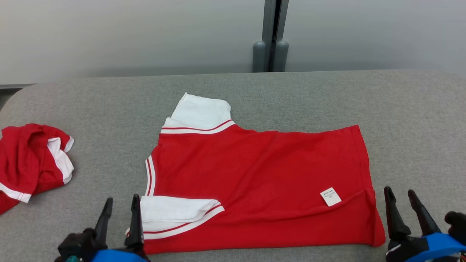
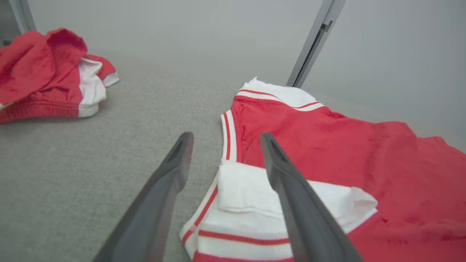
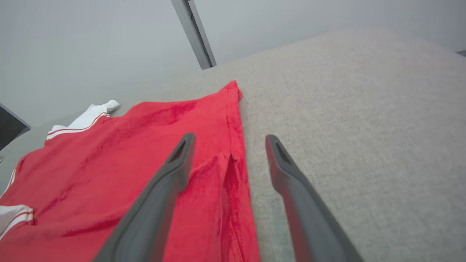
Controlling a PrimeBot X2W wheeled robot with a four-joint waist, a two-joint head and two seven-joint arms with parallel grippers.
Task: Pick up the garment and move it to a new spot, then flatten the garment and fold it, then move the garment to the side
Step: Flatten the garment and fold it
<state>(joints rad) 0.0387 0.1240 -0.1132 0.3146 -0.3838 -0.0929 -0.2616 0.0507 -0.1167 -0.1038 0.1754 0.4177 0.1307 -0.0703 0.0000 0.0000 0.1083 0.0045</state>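
Note:
A red garment (image 1: pixel 255 174) with white, red-striped sleeves lies spread flat on the grey table (image 1: pixel 291 94), hem to the right, a small white label near its lower right. Its near sleeve is folded in over the body. My left gripper (image 1: pixel 122 203) stands open at the garment's lower left corner; in the left wrist view the left gripper (image 2: pixel 225 140) straddles the collar edge and folded sleeve of the garment (image 2: pixel 364 160). My right gripper (image 1: pixel 400 193) is open just right of the hem; in the right wrist view the right gripper (image 3: pixel 229 142) straddles the hem edge of the garment (image 3: pixel 120 153).
A second red and white garment (image 1: pixel 32 160) lies crumpled at the table's left edge, also in the left wrist view as the crumpled garment (image 2: pixel 47 72). A grey post (image 1: pixel 271 36) stands behind the table against the pale wall. Bare table surface lies to the right and behind.

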